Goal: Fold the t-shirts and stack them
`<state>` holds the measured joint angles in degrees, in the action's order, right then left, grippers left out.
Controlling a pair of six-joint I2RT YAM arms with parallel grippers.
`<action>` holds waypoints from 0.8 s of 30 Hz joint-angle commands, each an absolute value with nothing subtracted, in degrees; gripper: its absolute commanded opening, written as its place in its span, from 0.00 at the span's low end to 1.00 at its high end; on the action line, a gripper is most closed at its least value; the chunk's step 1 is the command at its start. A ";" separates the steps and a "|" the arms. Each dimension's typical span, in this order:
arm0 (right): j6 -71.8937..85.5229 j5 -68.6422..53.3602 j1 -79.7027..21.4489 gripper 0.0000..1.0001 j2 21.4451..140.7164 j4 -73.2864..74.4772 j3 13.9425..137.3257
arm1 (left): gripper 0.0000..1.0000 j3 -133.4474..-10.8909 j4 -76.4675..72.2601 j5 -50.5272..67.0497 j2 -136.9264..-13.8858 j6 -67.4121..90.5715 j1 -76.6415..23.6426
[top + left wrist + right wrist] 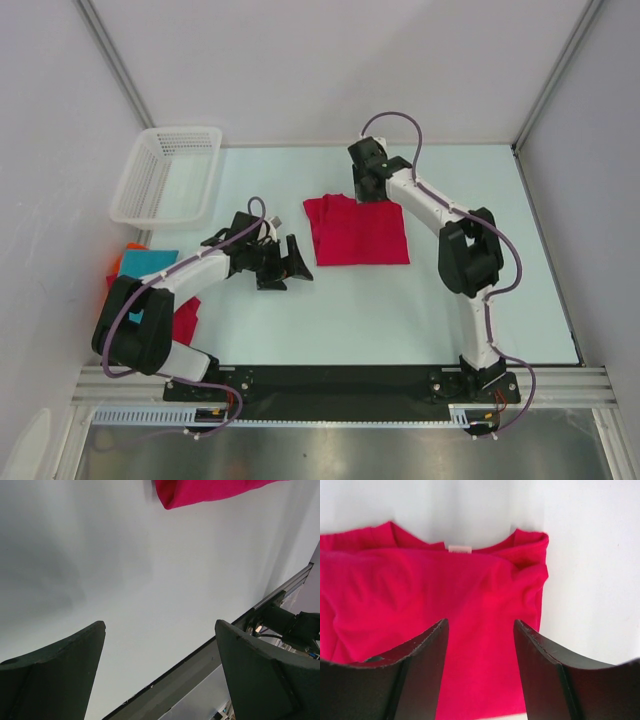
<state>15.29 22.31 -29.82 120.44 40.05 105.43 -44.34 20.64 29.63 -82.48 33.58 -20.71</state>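
Pale tabletop [330,310], white enclosure walls. Crimson t-shirt [355,230] is laid mid-table, folded to a rough rectangle. Right gripper [368,180] is hung directly over its collar [425,542] end. The jaws are held well apart and nothing is gripped. In the wrist view cloth is seen below and ahead of the fingers, with the neck label [460,548] just beyond. This is judged to be positioning for a pinch at the collar end, either for one more fold or for a lift to the stack.

Left gripper [290,260] is parked just beside the shirt's edge, spread almost fully and empty. Bare tabletop is seen beneath it, with only a crimson corner ahead. It is probably kept clear so the fold is not disturbed, yet near enough to assist.

Behind the left gripper, beside its own arm, folded teal t-shirt [148,262], orange t-shirt [117,265] and red t-shirt [186,318] are partly hidden, so the stack order cannot be told. White basket [170,175] is set beyond the left gripper, well apart.
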 commanded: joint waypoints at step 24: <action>12.74 24.08 -26.54 0.60 126.67 43.59 123.58 | 0.96 -47.72 21.80 27.95 -82.97 32.70 -20.66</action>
